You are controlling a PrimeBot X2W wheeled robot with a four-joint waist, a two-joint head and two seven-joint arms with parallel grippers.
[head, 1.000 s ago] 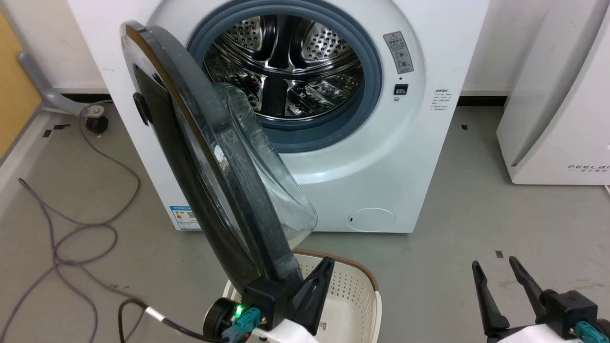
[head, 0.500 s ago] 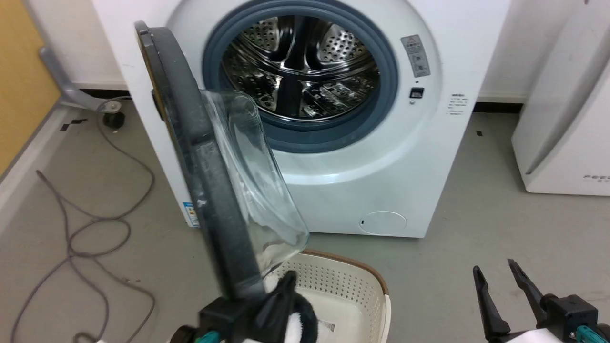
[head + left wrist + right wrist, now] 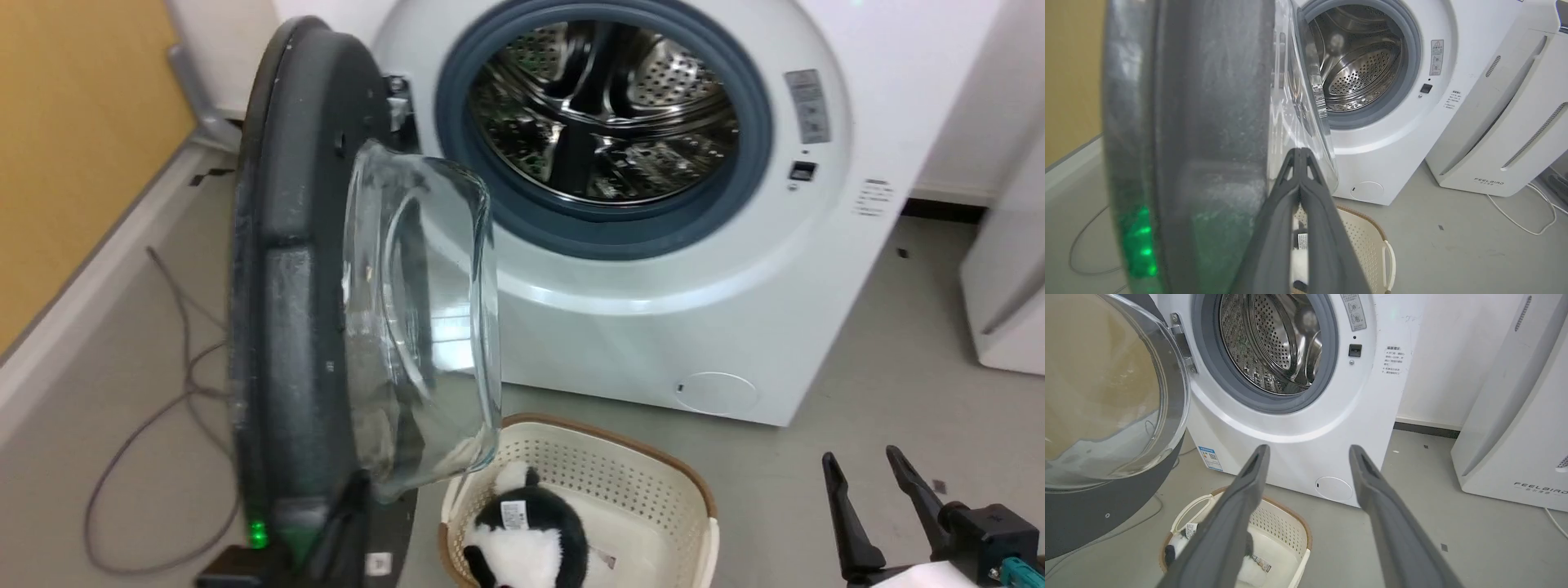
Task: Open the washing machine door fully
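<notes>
Door (image 3: 286,245) stands wide open, roughly square to washer (image 3: 653,327). Left tool (image 3: 1300,155) pressed together beside door's inner face, pinching nothing. Right tool (image 3: 861,456) spread, empty.

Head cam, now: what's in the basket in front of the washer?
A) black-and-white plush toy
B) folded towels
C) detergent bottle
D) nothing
A: a black-and-white plush toy with a small tag lies inside the perforated cream basket, which stands on the floor before the washing machine.
</notes>
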